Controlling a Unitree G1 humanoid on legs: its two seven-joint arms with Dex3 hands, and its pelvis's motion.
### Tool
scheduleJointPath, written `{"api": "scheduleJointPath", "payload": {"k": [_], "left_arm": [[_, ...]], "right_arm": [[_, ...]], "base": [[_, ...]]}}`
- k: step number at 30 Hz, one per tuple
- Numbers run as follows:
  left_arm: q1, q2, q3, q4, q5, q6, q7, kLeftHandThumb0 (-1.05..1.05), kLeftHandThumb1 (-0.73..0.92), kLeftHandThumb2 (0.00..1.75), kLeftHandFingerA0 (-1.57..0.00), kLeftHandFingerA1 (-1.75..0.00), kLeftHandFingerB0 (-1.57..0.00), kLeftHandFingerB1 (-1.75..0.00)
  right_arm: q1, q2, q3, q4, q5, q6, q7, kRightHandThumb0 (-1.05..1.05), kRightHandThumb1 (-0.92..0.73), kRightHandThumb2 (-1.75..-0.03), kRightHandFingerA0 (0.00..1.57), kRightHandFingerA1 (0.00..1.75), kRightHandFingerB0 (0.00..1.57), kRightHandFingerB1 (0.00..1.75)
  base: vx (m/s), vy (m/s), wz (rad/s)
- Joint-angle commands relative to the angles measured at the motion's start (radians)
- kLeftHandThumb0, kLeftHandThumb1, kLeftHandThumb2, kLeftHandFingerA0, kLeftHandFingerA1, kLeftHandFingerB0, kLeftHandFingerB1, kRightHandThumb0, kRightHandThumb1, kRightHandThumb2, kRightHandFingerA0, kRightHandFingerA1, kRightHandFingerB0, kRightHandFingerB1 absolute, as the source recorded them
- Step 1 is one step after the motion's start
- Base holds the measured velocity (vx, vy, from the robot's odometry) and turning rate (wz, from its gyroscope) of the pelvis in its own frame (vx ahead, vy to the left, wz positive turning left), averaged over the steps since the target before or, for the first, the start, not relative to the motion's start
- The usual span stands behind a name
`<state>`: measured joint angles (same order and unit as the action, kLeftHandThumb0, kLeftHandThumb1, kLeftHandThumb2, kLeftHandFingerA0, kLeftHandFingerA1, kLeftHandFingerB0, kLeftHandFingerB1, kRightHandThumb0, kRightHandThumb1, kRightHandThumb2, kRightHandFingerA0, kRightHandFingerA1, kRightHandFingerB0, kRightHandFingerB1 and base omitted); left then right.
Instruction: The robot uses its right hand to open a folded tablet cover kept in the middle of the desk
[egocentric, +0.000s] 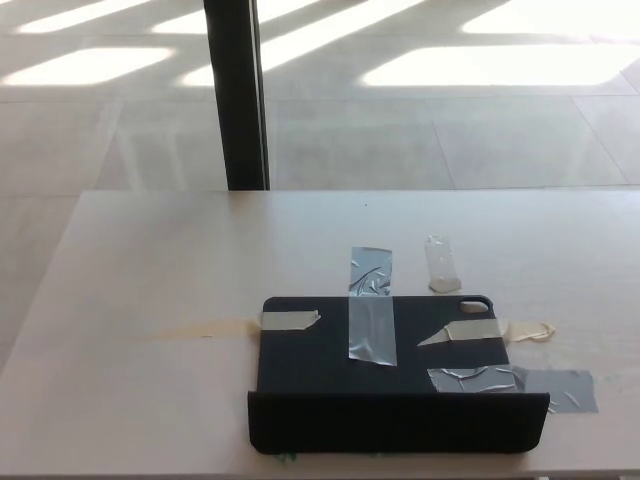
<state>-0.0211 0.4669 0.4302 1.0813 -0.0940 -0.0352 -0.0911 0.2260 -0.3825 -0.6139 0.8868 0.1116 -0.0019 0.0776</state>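
A flat, matte black tablet cover (385, 375) lies on the pale desk (150, 270). Wrinkled silver duct tape (370, 305) and beige masking tape (290, 320) cross it. Neither hand shows.

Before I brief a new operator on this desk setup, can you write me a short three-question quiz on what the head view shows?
1. True or false: a robot hand is touching the tablet cover.
2. What holds the cover to the desk? A) clamps B) strips of tape C) a weight
3. Fill in: the dark post stands beyond the desk's ___ edge.

Key: 1 false, no hand is in view. 2 B, grey tape and beige tape cross its edges. 3 far.
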Motion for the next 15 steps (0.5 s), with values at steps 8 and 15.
{"api": "scheduleJointPath", "payload": {"k": [8, 15], "left_arm": [[-0.059, 0.080, 0.169, 0.111, -0.142, 0.052, -0.066, -0.63, 0.39, 0.88, -0.79, -0.85, -0.56, -0.72], [-0.063, 0.074, 0.183, 0.117, -0.145, 0.066, -0.054, -0.60, 0.39, 0.87, -0.80, -0.85, -0.51, -0.70]], "right_arm": [[-0.185, -0.055, -0.251, -0.405, 0.245, 0.032, -0.058, -0.60, -0.56, -0.56, 0.74, 0.59, 0.62, 0.43], [-0.316, -0.046, -0.161, -0.803, 0.255, 0.123, -0.074, -0.59, -0.56, -0.58, 0.77, 0.59, 0.62, 0.44]], "base": [[0.00, 0.000, 0.00], [0.00, 0.000, 0.00]]}}
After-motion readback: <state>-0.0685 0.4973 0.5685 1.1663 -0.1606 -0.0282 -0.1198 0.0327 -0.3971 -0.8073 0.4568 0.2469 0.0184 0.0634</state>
